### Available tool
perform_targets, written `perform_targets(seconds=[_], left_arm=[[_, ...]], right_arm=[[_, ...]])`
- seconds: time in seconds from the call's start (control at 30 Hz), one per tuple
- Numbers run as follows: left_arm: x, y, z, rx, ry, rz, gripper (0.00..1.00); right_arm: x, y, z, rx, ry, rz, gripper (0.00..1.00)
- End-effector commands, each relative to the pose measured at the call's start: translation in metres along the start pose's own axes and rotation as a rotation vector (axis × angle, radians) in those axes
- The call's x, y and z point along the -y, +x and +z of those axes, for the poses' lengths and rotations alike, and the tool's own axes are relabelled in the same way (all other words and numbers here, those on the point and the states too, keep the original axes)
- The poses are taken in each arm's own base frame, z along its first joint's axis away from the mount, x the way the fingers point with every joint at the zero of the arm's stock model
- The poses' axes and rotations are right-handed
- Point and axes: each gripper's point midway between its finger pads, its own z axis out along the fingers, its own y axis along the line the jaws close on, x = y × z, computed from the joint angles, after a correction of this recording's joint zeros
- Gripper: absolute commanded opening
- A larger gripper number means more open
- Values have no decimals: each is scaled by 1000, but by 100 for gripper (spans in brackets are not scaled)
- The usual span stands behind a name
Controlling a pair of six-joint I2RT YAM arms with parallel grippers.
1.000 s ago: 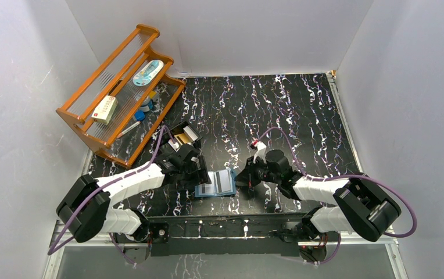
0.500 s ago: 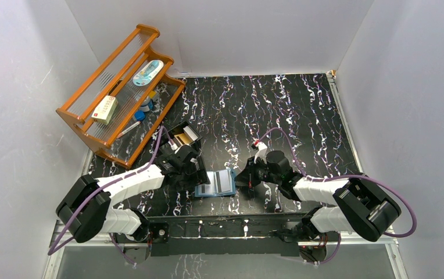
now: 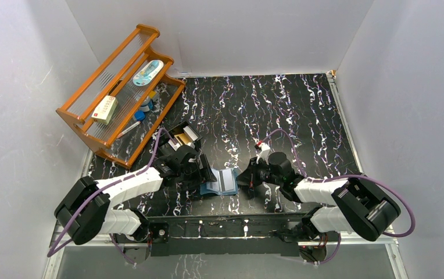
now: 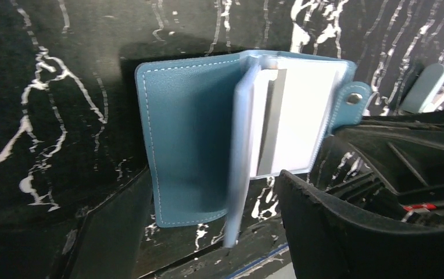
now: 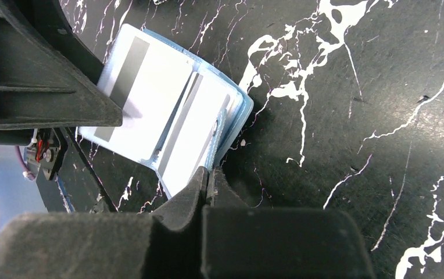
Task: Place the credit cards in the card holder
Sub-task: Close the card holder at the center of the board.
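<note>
The teal card holder (image 3: 219, 182) lies open near the table's front edge, between both grippers. Its left cover (image 4: 190, 145) lies flat and a pale blue inner leaf (image 4: 240, 157) stands upright. White credit cards (image 5: 150, 99) with grey stripes sit in its pockets. My left gripper (image 4: 219, 244) is open and straddles the holder's near edge, with the leaf between its fingers. My right gripper (image 5: 211, 174) is shut on the holder's right edge by the snap tab (image 4: 353, 99). A black open-topped box (image 3: 185, 135) behind the left arm holds tan and white cards.
An orange wooden rack (image 3: 121, 93) stands at the back left with a white-and-red box (image 3: 104, 109) and small items on it. White walls enclose the black marbled table (image 3: 289, 110) on three sides. The arms' base rail runs along the near edge.
The holder looks narrower now, its inner leaf raised upright. The left gripper has shifted slightly right over it, and the right gripper has stayed in place.
</note>
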Motion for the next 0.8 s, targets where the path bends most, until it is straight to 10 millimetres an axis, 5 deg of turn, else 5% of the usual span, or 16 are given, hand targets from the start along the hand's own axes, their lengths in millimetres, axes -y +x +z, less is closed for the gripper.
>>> perform_targets(seconds=[0.0, 0.43, 0.77], left_arm=[[73, -15, -25, 20, 269, 9, 74], [106, -11, -31, 7, 379, 73, 73], [92, -6, -5, -21, 322, 130, 45]], right_arm=[[-17, -10, 2, 37, -78, -13, 0], [-12, -8, 4, 28, -58, -19, 0], [-14, -21, 3, 36, -52, -148, 28]])
